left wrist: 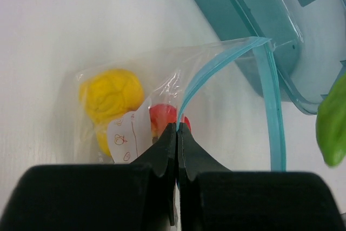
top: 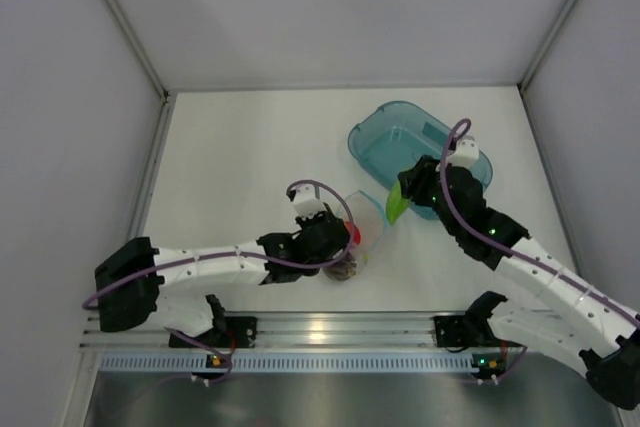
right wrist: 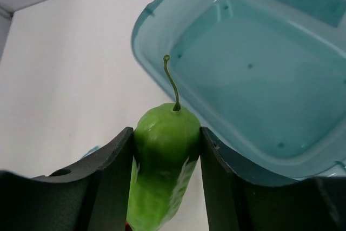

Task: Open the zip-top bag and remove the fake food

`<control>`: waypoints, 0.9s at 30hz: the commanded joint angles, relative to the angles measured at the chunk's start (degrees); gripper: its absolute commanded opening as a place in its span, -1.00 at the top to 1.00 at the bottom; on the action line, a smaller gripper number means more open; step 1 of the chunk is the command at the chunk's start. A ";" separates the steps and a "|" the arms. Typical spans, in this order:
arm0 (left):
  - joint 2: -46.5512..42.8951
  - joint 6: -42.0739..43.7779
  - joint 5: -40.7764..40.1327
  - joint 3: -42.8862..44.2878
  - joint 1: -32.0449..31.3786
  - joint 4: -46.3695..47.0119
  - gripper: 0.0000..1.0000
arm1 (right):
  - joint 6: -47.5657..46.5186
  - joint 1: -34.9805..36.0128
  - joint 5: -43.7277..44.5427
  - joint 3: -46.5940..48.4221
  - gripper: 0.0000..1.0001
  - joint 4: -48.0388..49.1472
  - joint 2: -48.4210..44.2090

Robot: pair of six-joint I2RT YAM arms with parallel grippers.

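Black fingers (left wrist: 162, 152) of the left gripper (left wrist: 177, 128) fill the bottom of its wrist view, pressed together on the light blue zip strip (left wrist: 216, 66) of the bag (left wrist: 227, 101). That arm lies low along the bottom of the top view, reaching right to mid-frame. From the pinch the strip arcs up and right, and the mouth gapes toward the tray (left wrist: 243, 20) in the upper right.

Inside the bag, left of the jaws, sit the yellow piece (left wrist: 111, 93) and the red piece (left wrist: 162, 117), the red one just above the fingertips. (A dark lump (top: 345, 269) shows beneath this gripper from above; I cannot tell whether it is bagged.)

From the lower right of the top view, the right arm slants up and left. Its right gripper (right wrist: 166, 131) is clamped on the green piece (right wrist: 162, 150), stem up, jaws partly spread around it. The piece hangs outside the bag, at the tray's lower-left rim, not in the tray.
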 commanded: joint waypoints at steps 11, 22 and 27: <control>-9.22 10.23 4.52 3.58 2.54 -2.37 1.00 | -10.20 -23.74 -0.76 9.52 0.54 5.66 18.71; -8.35 15.77 6.90 10.43 4.31 -4.22 1.00 | -12.31 -27.97 -5.05 18.58 -0.26 1.19 31.31; -5.37 13.50 5.24 12.81 5.89 -4.21 1.00 | -11.26 -27.53 -14.95 18.68 -0.23 -3.38 26.13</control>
